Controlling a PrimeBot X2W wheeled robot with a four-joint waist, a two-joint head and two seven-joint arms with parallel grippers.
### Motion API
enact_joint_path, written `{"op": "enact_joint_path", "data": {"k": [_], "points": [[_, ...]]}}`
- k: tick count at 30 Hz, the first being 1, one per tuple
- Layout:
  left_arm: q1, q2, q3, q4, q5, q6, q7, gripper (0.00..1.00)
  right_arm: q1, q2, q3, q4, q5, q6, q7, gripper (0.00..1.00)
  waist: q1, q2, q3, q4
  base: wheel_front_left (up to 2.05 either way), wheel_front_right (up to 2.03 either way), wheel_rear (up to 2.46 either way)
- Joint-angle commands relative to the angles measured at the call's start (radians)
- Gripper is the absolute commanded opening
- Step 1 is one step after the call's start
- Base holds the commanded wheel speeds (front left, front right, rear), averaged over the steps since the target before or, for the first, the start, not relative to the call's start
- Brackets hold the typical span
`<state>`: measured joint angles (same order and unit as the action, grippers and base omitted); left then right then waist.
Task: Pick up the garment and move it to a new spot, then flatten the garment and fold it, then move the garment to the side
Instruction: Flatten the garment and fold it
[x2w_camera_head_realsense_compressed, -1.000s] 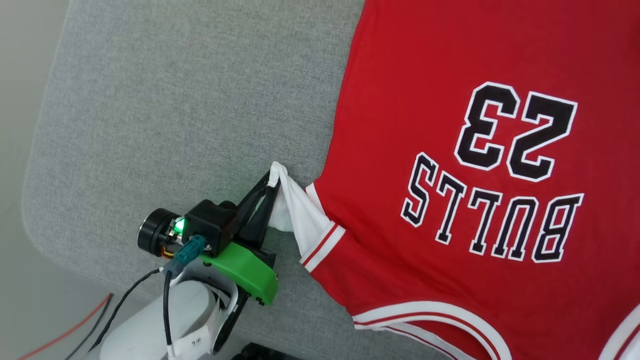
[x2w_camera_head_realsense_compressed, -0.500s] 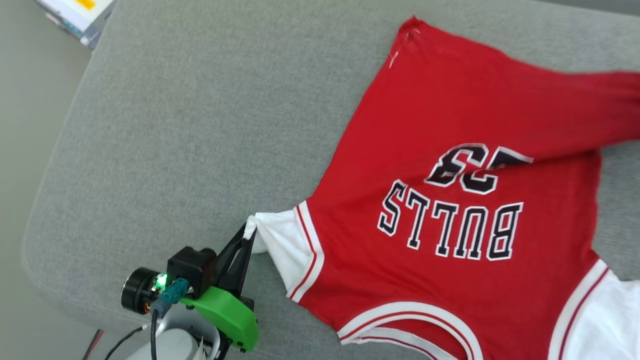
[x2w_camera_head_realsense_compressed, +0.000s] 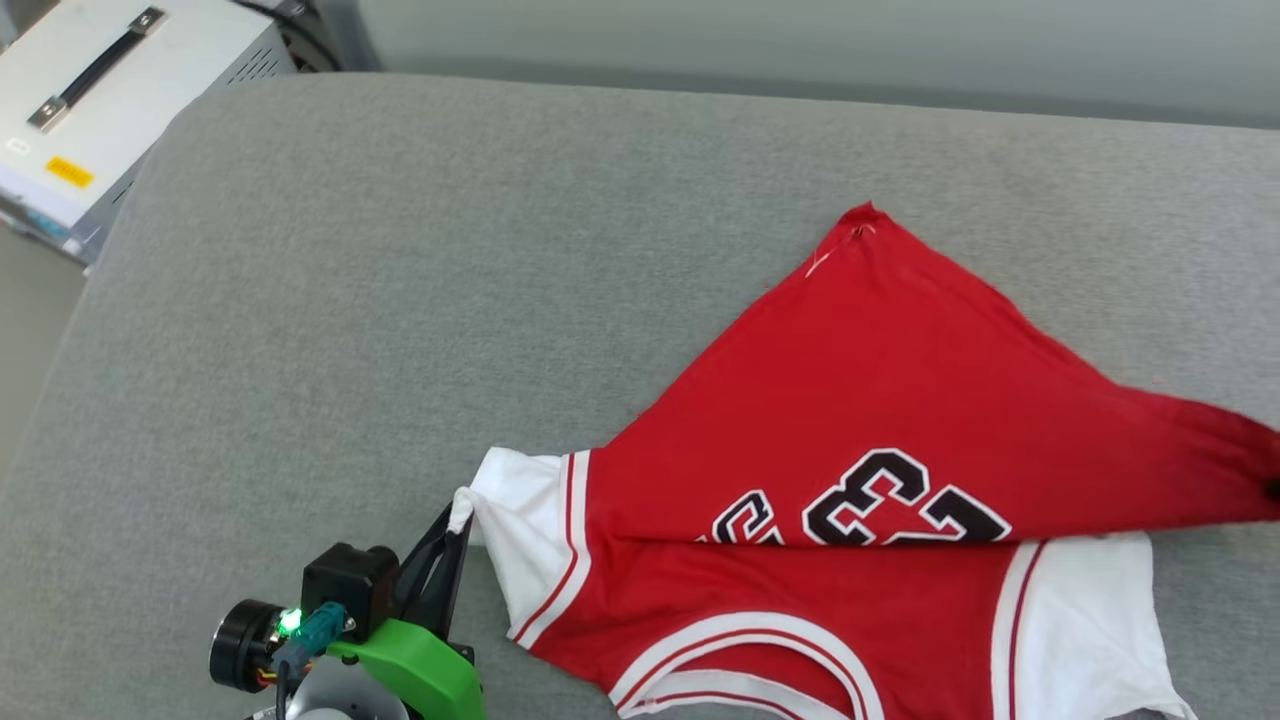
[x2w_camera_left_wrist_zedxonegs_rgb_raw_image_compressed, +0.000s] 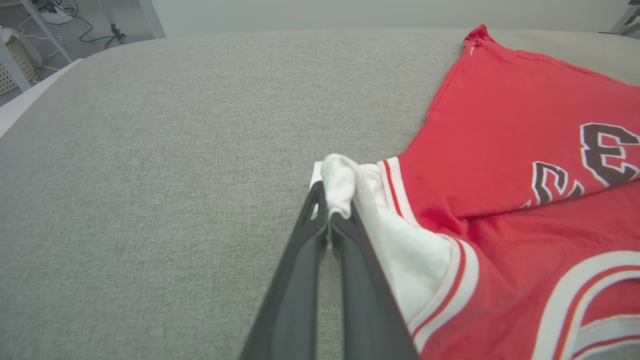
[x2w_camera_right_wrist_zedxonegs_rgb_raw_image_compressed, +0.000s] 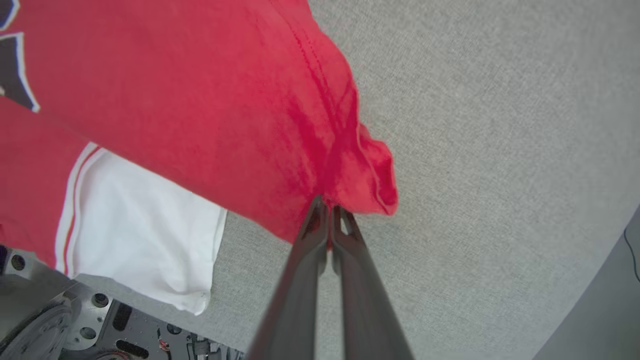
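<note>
Describer: Since half a second ago the garment (x2w_camera_head_realsense_compressed: 880, 400) has changed shape. Its red body is now drawn sideways toward the robot's right into a long triangle. It folds over the chest, so the word seen earlier is mostly hidden and only its end and parts of the dark-and-white numerals show along the fold.

Listener: Where does it lie?

Describer: On a grey fabric-covered counter (x2w_camera_head_realsense_compressed: 400, 280), in the near right part of the head view. The collar, banded white and red, is at the bottom edge, nearest the robot. One red hem corner points away toward the far side.

Listener: And the left tool?

Describer: The left tool (x2w_camera_left_wrist_zedxonegs_rgb_raw_image_compressed: 330, 220) sits at the garment's left end, clenched on the bunched tip of the white sleeve (x2w_camera_left_wrist_zedxonegs_rgb_raw_image_compressed: 415, 255). A knot of cloth pokes out past its two dark fingers. The sleeve runs from there to the red-and-white striped seam.

Listener: The right tool?

Describer: The right tool (x2w_camera_right_wrist_zedxonegs_rgb_raw_image_compressed: 327, 205) is clamped on a gathered red hem corner at the far right end of the triangle. The red cloth stretched from it passes over the other white sleeve (x2w_camera_right_wrist_zedxonegs_rgb_raw_image_compressed: 145, 225), which lies flat near the counter's edge.

Listener: Anything else?

Describer: A white equipment case (x2w_camera_head_realsense_compressed: 110, 100) with a dark handle stands beyond the counter's far left corner.
</note>
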<state>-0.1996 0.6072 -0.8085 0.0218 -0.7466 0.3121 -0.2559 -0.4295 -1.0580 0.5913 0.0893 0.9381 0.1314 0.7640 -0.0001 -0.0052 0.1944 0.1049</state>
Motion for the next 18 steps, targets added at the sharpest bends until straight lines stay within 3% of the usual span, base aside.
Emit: {"op": "enact_joint_path", "data": {"k": [1,10,18], "points": [[0.020,0.008,0.006,-0.003,-0.012,0.007,-0.006,0.00,0.042,0.004,-0.018,-0.015,0.010,-0.001,-0.010,0.00,0.0001,0.0052,-0.041,-0.045,0.00,0.00,0.00],[0.048,0.010,0.019,-0.013,-0.014,0.015,-0.006,0.00,0.296,0.055,-0.140,-0.094,-0.023,-0.001,-0.048,0.00,0.0001,0.0052,-0.047,-0.075,0.00,0.00,0.00],[0.046,0.011,0.028,-0.014,-0.011,0.014,-0.006,0.00,0.543,0.171,-0.260,-0.101,-0.082,-0.001,-0.055,0.00,0.0001,0.0052,-0.026,-0.085,0.00,0.00,0.00]]}}
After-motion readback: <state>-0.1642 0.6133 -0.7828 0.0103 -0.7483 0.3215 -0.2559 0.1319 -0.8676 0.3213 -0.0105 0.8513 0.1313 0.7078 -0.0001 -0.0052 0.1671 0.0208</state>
